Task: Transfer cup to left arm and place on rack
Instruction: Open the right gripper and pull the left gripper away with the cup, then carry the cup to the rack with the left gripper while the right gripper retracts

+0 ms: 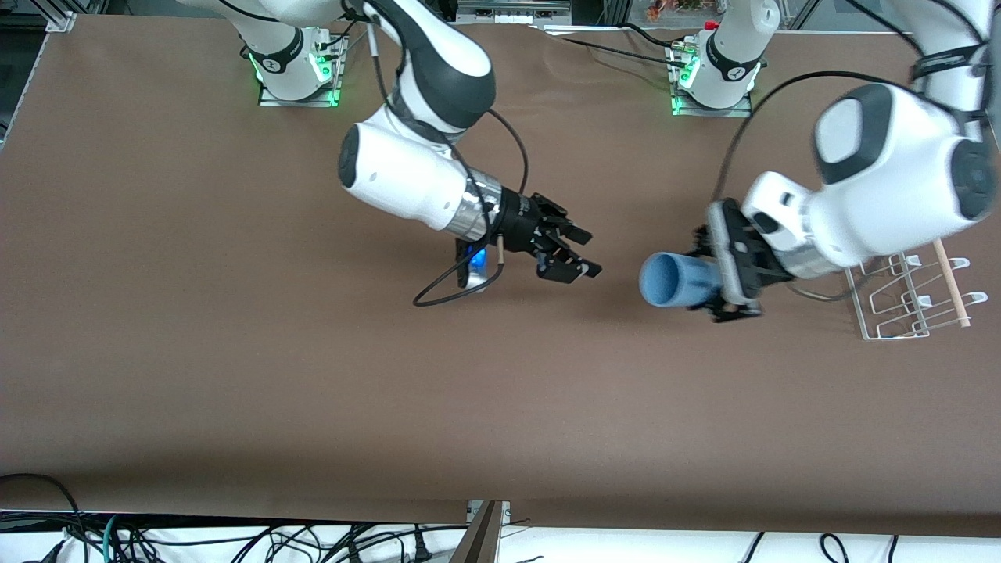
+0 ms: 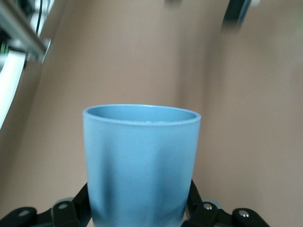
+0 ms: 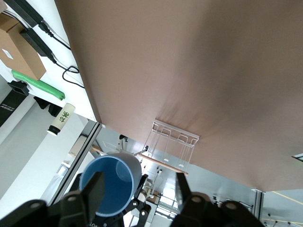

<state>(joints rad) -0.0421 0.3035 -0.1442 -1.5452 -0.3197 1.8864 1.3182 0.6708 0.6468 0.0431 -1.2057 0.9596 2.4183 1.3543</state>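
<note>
— Where is the cup [image 1: 674, 280] at this moment?

— It is in the air above the brown worktop [image 1: 235, 352], held sideways by the left pincer [image 1: 715, 283]. The open mouth of the cup looks toward the right arm's end of the worktop, and the base sits between the black fingers. In the left wrist view the cup [image 2: 141, 163] fills the middle, and one finger [image 2: 71, 210] presses at each side of its lower part (the blue wall hides the contact itself).

— So the left pincer is closed on it?

— Yes, it is clamped around the cup, near the base.

— And the right pincer [image 1: 577, 252]?

— It hangs over the middle of the worktop, a small way apart from the rim of the cup and not touching it. Its fingers are spread and nothing is between them. In the right wrist view the two fingers [image 3: 94, 189] stand apart, and the cup [image 3: 111, 184] shows farther off, with its blue inside turned to the camera.

— Where is the rack [image 1: 911, 297]?

— It stands on the worktop at the left arm's end, partly under the left arm's wrist. It is of white wire, with a pale wooden rod [image 1: 951, 283] along one side. The cup is beside it, toward the middle, and does not touch it. The right wrist view shows the rack [image 3: 173, 149] too.
</note>
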